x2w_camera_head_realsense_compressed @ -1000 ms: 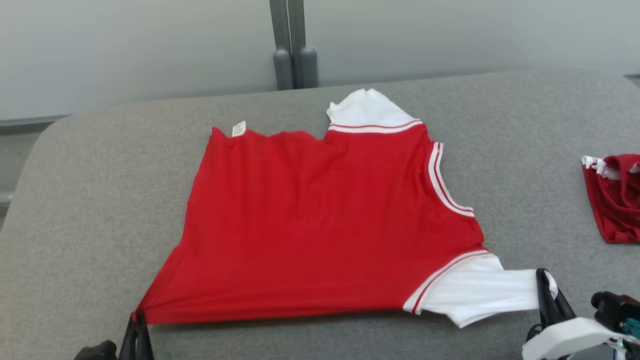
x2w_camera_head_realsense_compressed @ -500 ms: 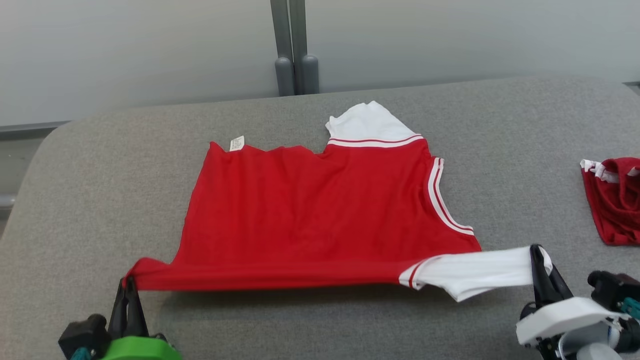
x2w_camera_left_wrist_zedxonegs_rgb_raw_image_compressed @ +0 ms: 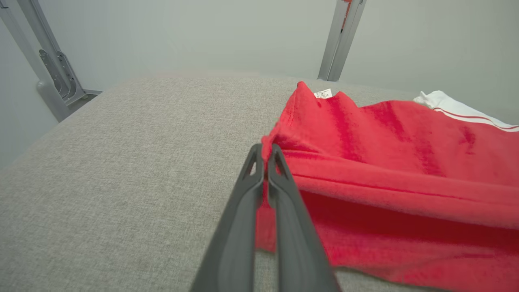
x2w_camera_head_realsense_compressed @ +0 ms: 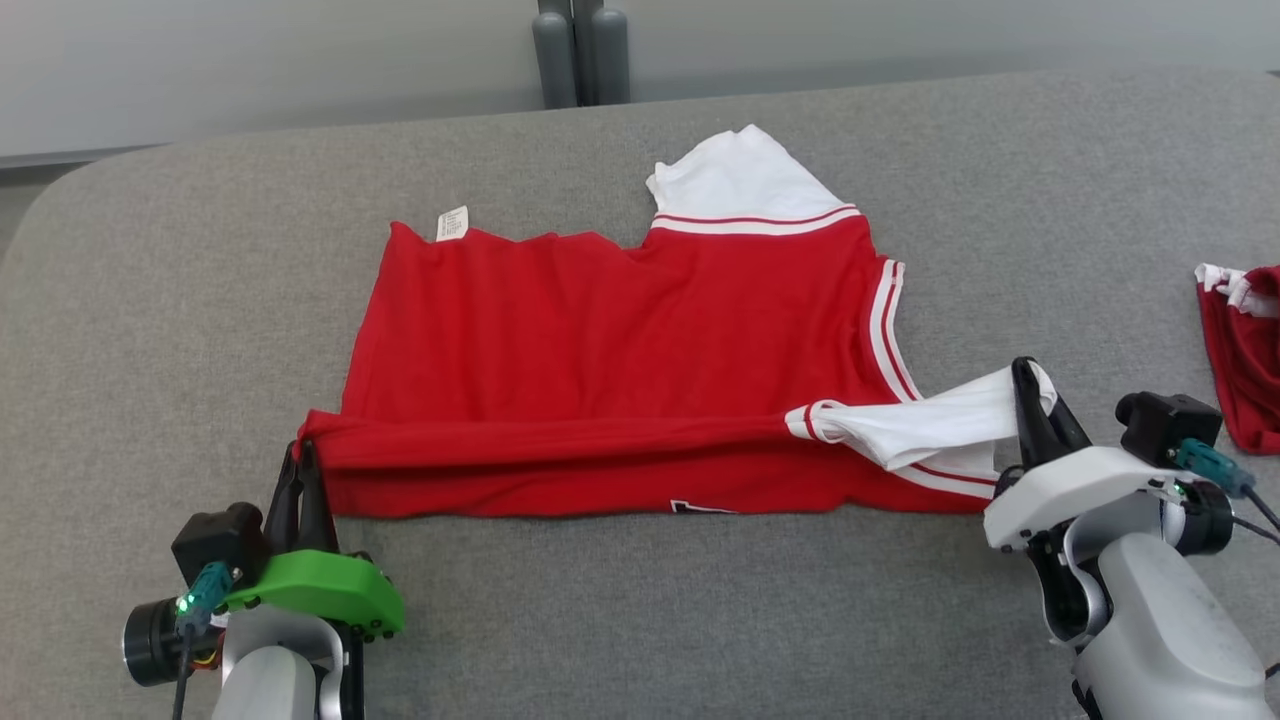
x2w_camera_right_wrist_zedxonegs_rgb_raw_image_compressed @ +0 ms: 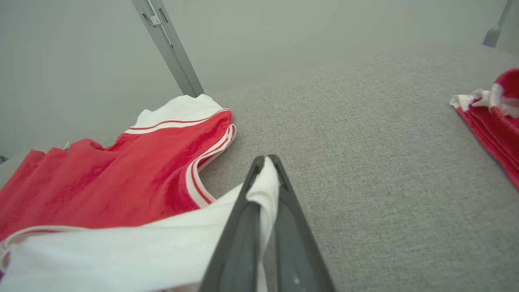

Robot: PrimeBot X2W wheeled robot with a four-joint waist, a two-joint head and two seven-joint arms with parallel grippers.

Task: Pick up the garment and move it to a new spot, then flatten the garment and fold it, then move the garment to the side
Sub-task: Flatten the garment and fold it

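The garment (x2w_camera_head_realsense_compressed: 620,330), a red T-shirt with white sleeves and striped trim, lies spread on the grey cushioned surface (x2w_camera_head_realsense_compressed: 150,300). Its near edge is lifted and carried over the body as a fold. My left gripper (x2w_camera_head_realsense_compressed: 300,452) is shut on the red near-left hem corner (x2w_camera_left_wrist_zedxonegs_rgb_raw_image_compressed: 269,148). My right gripper (x2w_camera_head_realsense_compressed: 1030,375) is shut on the white near sleeve (x2w_camera_right_wrist_zedxonegs_rgb_raw_image_compressed: 265,182), which stretches leftward from it. The far sleeve (x2w_camera_head_realsense_compressed: 735,180) and the white hem label (x2w_camera_head_realsense_compressed: 452,223) lie flat at the back.
A smaller bunched red garment with white trim (x2w_camera_head_realsense_compressed: 1240,350) lies at the right edge, also seen in the right wrist view as a red bundle (x2w_camera_right_wrist_zedxonegs_rgb_raw_image_compressed: 492,113). A grey post (x2w_camera_head_realsense_compressed: 570,50) stands behind the surface. Bare grey cushion lies to the left and in front.
Both grippers have risen and moved away from me, carrying the near hem and sleeve over the shirt's body. The head camera has tilted, shifting the whole scene.
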